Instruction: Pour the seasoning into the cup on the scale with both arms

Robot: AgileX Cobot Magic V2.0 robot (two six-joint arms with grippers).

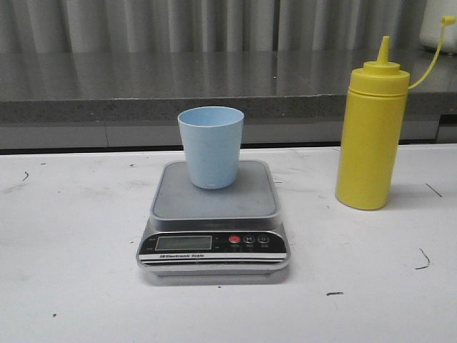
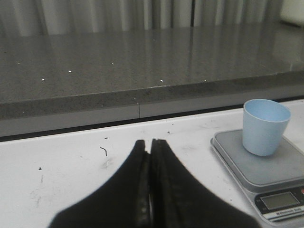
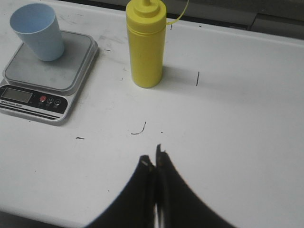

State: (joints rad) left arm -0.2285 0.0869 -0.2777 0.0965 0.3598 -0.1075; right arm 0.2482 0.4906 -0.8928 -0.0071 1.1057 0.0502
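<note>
The pale blue cup (image 1: 211,146) stands upright on the grey platform of the scale (image 1: 213,207) in the middle of the table; it also shows as the cup (image 2: 264,126) and the cup (image 3: 38,31). The yellow seasoning bottle (image 1: 371,132) stands upright to the right of the scale, its tip cap hanging on a tether; the right wrist view shows the bottle (image 3: 146,45) beside the scale (image 3: 45,78). My left gripper (image 2: 150,141) is shut and empty, off to the left of the scale (image 2: 266,171). My right gripper (image 3: 154,159) is shut and empty, well short of the bottle. Neither gripper appears in the front view.
A dark grey stone counter (image 1: 178,82) with a raised edge runs along the back of the white table (image 1: 71,236). Small dark marks dot the tabletop. A white object (image 1: 439,28) sits on the counter at the far right.
</note>
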